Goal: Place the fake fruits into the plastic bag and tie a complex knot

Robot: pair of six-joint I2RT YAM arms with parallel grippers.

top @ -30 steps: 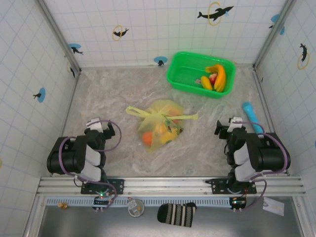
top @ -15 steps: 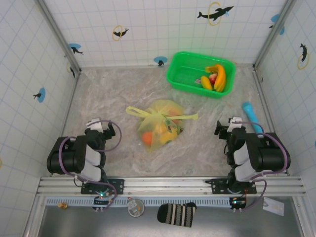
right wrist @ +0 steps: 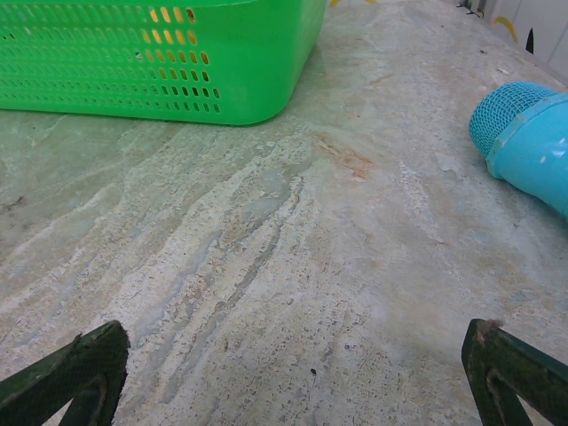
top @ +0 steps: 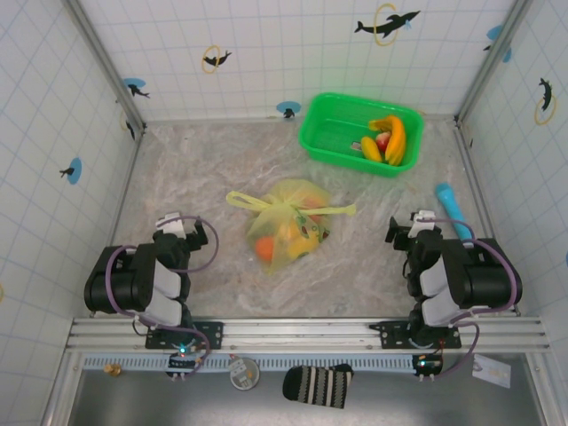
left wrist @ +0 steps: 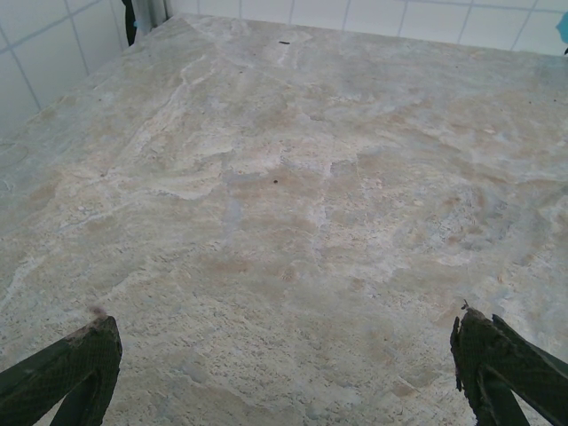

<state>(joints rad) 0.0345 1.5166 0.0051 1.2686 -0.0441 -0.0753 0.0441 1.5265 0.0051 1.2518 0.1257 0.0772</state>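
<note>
The yellow-green plastic bag (top: 288, 224) lies mid-table with fake fruits inside, an orange one (top: 265, 248) showing through. Its handle strips are twisted into a knot (top: 273, 205), with loose ends out to the left and right. More fake fruits, bananas (top: 393, 138) and a red piece (top: 382, 140), sit in the green basket (top: 330, 133). My left gripper (top: 183, 227) rests at the near left, open, its fingertips (left wrist: 84, 355) wide apart over bare table. My right gripper (top: 415, 222) rests at the near right, open, fingertips (right wrist: 501, 359) spread with nothing between.
A cyan cylinder (top: 453, 209) lies just right of my right gripper, seen close in the right wrist view as a cyan cylinder (right wrist: 524, 142). The green basket (right wrist: 160, 58) stands ahead of that gripper. Tiled walls enclose the marble table (top: 195, 169).
</note>
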